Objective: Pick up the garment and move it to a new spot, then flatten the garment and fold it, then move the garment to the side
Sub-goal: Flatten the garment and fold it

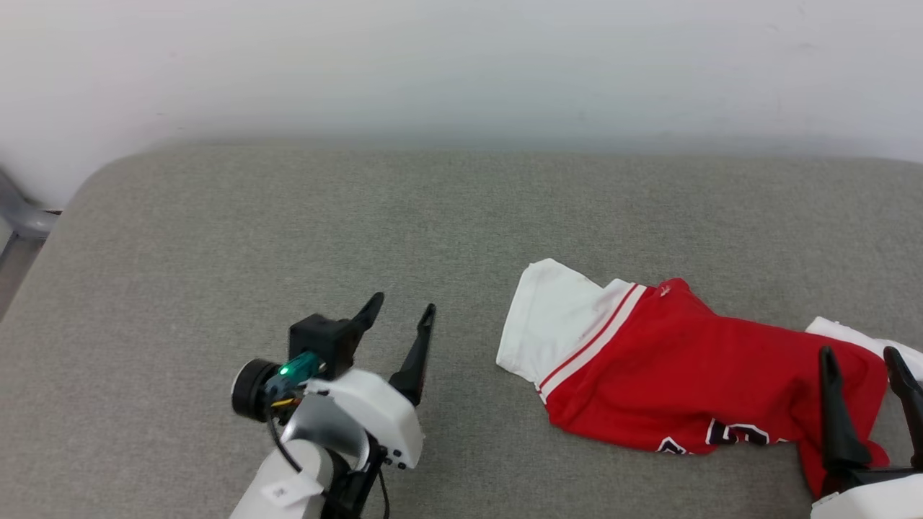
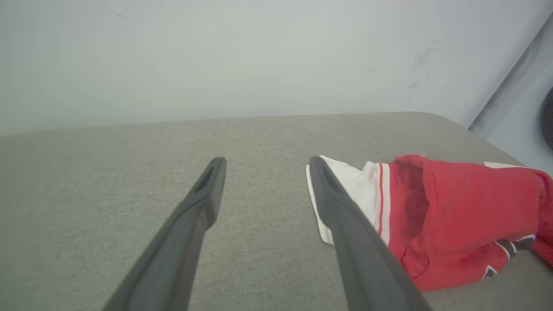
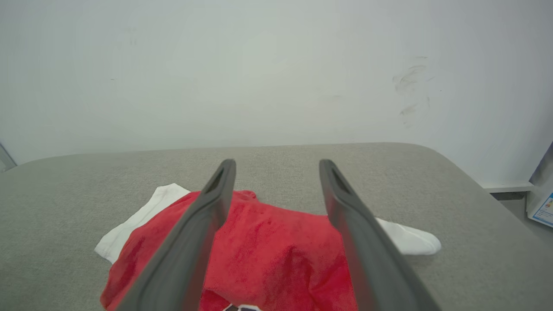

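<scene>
Garment (image 1: 685,375) lay crumpled rightward on the grey cushion (image 1: 288,216); right gripper (image 1: 860,357) hung splayed and empty over its near end; left gripper (image 1: 402,306), equally splayed, sat leftward. Pinching a thick fold deep would likely lift it cleanly.

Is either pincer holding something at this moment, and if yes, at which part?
Nothing is held. The left pincer stands open over the grey surface beside the garment; the right pincer stands open above its red part.

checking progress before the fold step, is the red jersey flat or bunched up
Bunched up, not flat: the red jersey with white sleeves lies rumpled on the grey padded surface, body creased, its black number only partly showing.
</scene>
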